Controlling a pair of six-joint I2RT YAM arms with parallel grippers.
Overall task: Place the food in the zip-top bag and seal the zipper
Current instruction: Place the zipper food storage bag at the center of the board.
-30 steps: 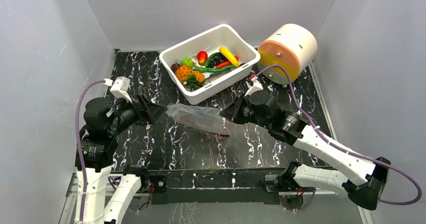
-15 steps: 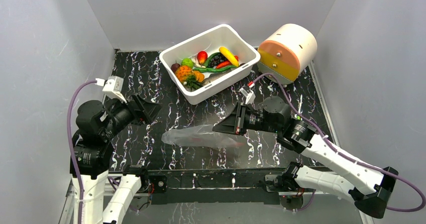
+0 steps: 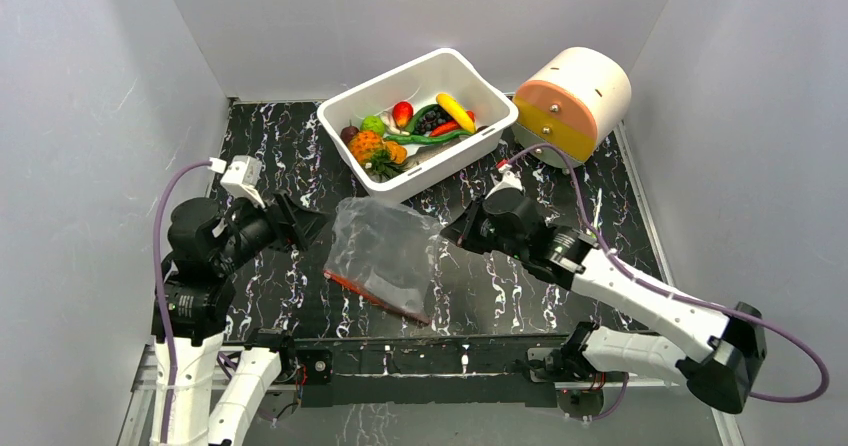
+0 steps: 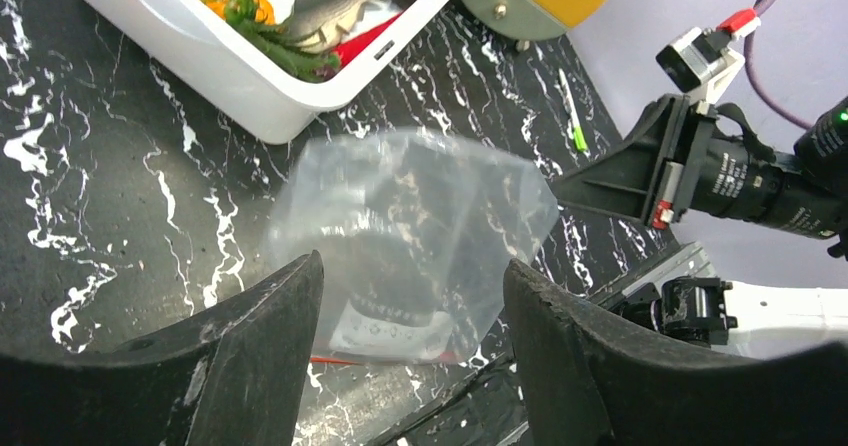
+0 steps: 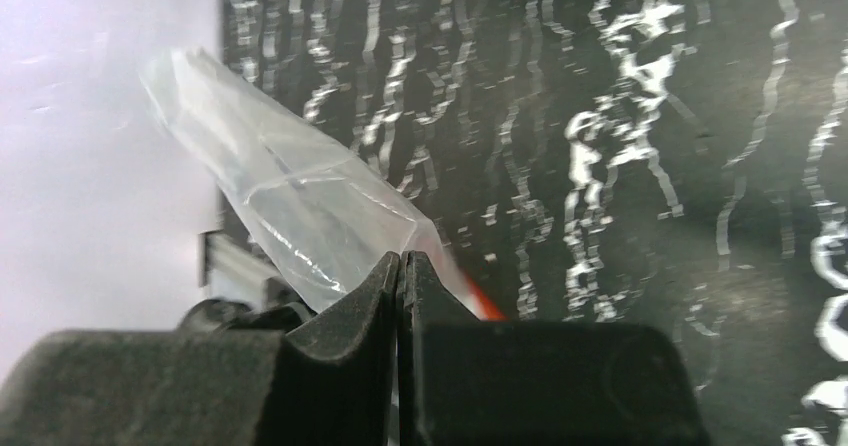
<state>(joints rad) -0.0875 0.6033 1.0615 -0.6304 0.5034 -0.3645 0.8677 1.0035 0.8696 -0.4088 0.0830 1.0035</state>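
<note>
The clear zip-top bag [image 3: 385,246] hangs above the table's middle, held by its upper right corner. Its red-orange zipper [image 3: 380,296] runs along the low edge. My right gripper [image 3: 450,231] is shut on that corner; in the right wrist view the bag [image 5: 300,206] spreads out from the closed jaws of the gripper [image 5: 400,258]. My left gripper [image 3: 312,228] stands open just left of the bag, apart from it. Through its wide fingers [image 4: 270,356] I see the bag [image 4: 410,216]. The food lies in the white bin [image 3: 440,166]: pineapple [image 3: 365,146], banana [image 3: 455,111], apple [image 3: 402,113], grapes [image 3: 430,122].
A cream drum with an orange and yellow face [image 3: 575,101] lies on its side right of the bin. Grey walls close in the black marbled table [image 3: 270,146] on three sides. The arm bases and a metal rail [image 3: 420,351] run along the near edge.
The right gripper pulled the bag toward the near edge, then swung it back and down; the bag went from lying long and low to hanging broad, strip down. The left gripper shifted slightly.
</note>
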